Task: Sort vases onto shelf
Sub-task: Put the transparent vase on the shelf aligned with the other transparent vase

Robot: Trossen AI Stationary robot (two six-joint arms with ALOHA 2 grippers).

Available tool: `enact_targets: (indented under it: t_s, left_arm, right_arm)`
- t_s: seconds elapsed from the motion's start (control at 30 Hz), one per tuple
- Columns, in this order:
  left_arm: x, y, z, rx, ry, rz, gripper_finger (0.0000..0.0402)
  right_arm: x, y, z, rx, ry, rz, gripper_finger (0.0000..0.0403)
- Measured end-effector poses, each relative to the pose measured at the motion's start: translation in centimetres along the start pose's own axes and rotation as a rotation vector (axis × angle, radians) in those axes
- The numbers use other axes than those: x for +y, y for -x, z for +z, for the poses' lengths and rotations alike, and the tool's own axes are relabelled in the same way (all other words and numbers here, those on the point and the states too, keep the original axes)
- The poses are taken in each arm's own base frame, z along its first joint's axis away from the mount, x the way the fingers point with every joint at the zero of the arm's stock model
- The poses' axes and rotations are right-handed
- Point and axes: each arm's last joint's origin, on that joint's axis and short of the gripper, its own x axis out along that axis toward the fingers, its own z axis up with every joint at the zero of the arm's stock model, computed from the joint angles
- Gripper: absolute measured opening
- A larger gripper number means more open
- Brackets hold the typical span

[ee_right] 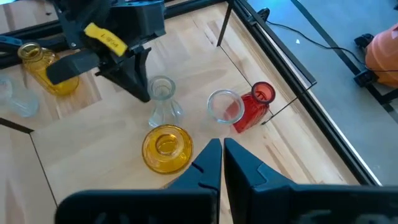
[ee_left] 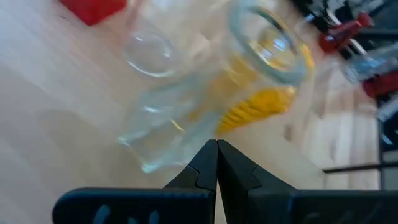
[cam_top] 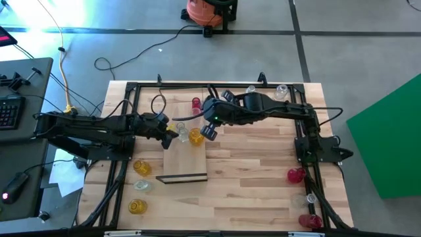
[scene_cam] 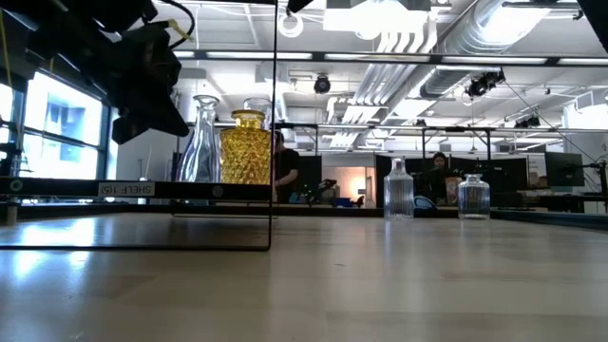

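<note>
The light-wood shelf (cam_top: 186, 161), with a dark strip at its near edge, carries four vases at its far end. They are a clear flared one (ee_right: 163, 99), an amber one (ee_right: 166, 148), a clear round one (ee_right: 224, 106) and a red one (ee_right: 258, 102). My left gripper (ee_left: 216, 149) is shut, and its tips stand right at the side of the clear flared vase (ee_left: 174, 124). My right gripper (ee_right: 221, 152) is shut and hovers above the shelf between the amber vase and the red one, touching nothing. All four vases stand upright on their bases. My left gripper comes slanting down from the table's left, its shut fingertips (ee_right: 143, 93) right against the neck of the clear flared vase (ee_right: 158, 93). Whether they touch it I cannot tell. The vase stands upright on the shelf.
Off the shelf at the table's left stand two amber vases (cam_top: 141, 166) (cam_top: 136, 207) and a clear one (cam_top: 141, 186). At the near right stand two red vases (cam_top: 295, 175) (cam_top: 309, 220) and a clear one (cam_top: 311, 199). Two clear vases (cam_top: 250, 89) (cam_top: 281, 89) stand at the far edge. The black frame (cam_top: 125, 99) borders the table.
</note>
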Motion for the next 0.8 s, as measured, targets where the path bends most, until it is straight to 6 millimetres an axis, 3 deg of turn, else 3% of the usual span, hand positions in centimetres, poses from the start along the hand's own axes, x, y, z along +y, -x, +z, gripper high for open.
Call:
enact_targets:
  t_s: [0.4,0.8]
  left_arm:
    - [-2.1,0.2,-0.4,0.032,-0.009,-0.204,0.0]
    - [-2.0,-0.5,0.3,-0.069,-0.064,-0.148,0.0]
  right_arm:
    - [0.0,0.0,-0.1,0.006,0.016,-0.001,0.0]
    - [0.0,0.0,-0.1,0.007,0.022,0.002,0.0]
